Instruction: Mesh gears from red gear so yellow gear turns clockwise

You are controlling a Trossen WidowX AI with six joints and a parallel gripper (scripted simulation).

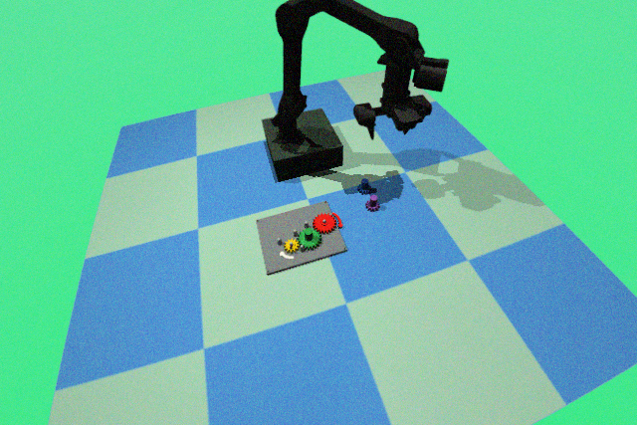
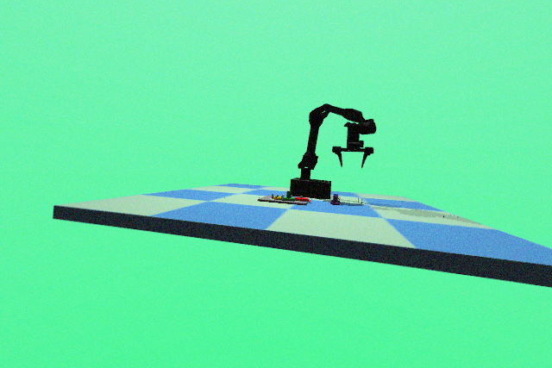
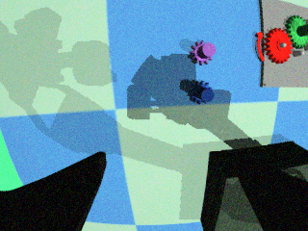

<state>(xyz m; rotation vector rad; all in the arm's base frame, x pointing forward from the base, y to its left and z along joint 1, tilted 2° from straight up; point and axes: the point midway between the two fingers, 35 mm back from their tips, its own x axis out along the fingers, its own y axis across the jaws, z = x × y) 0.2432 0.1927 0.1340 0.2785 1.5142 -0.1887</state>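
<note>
The grey board [image 1: 272,263] [image 3: 276,77] carries the red gear [image 1: 319,225] [image 3: 273,46] and the yellow gear [image 1: 295,247]. A green gear [image 1: 315,242] [image 3: 292,26] is on the board between them and looks close against both; exact tooth contact and whether it sits flat are too small to tell. Several short pegs show beside these gears. A purple gear [image 1: 373,201] [image 2: 335,199] [image 3: 208,50] and a dark blue gear [image 1: 364,184] [image 3: 207,93] stand upright on the table. My gripper [image 1: 388,135] [image 2: 352,166] [image 3: 173,161] is open and empty, high above the table, away from the board and loose gears.
The arm's black base box [image 1: 309,170] [image 2: 310,188] stands behind the board. A red arrow [image 1: 338,220] [image 3: 260,47] lies beside the red gear and a white arrow [image 1: 286,256] beside the yellow gear. The arm's shadow falls over the blue gear.
</note>
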